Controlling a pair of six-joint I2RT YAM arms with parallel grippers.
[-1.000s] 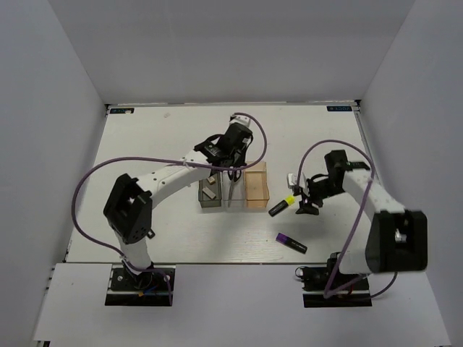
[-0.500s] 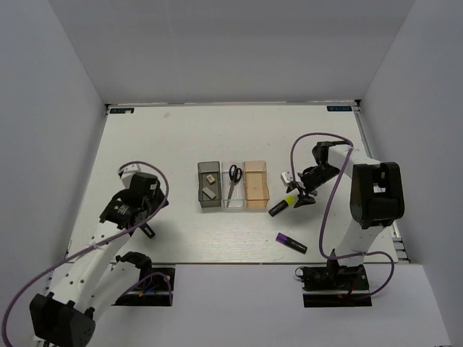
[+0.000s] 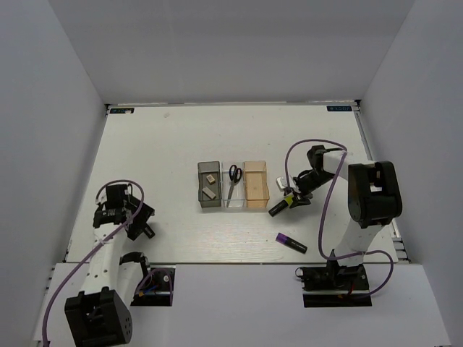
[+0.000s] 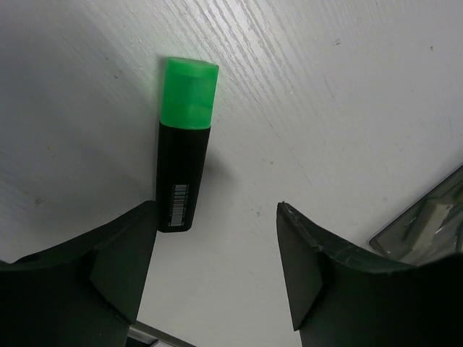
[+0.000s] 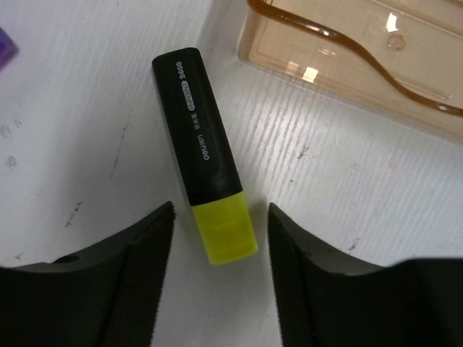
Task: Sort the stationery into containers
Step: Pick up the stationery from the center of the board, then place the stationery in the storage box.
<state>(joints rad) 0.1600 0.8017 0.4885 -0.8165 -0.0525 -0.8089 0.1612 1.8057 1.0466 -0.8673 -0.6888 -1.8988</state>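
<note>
Green-capped marker (image 4: 184, 155): black body, white barcode. Yellow-capped marker (image 5: 206, 184): black body, white lettering. Purple-ended marker (image 3: 291, 243): black body. Grey bin (image 3: 202, 168) smoky; amber bin (image 5: 340, 54) translucent orange. Table (image 4: 347, 87) white, finely streaked.

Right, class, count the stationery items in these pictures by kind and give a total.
Markers: 3 (yellow marker, purple marker, green marker)
Erasers: 2 (far eraser, near eraser)
Scissors: 1
Total: 6

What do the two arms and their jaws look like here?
The left arm and right arm have white links with bulky black joints, and a purple cable loops loosely alongside each. The jaws are broad, matte black and flat-faced.
</note>
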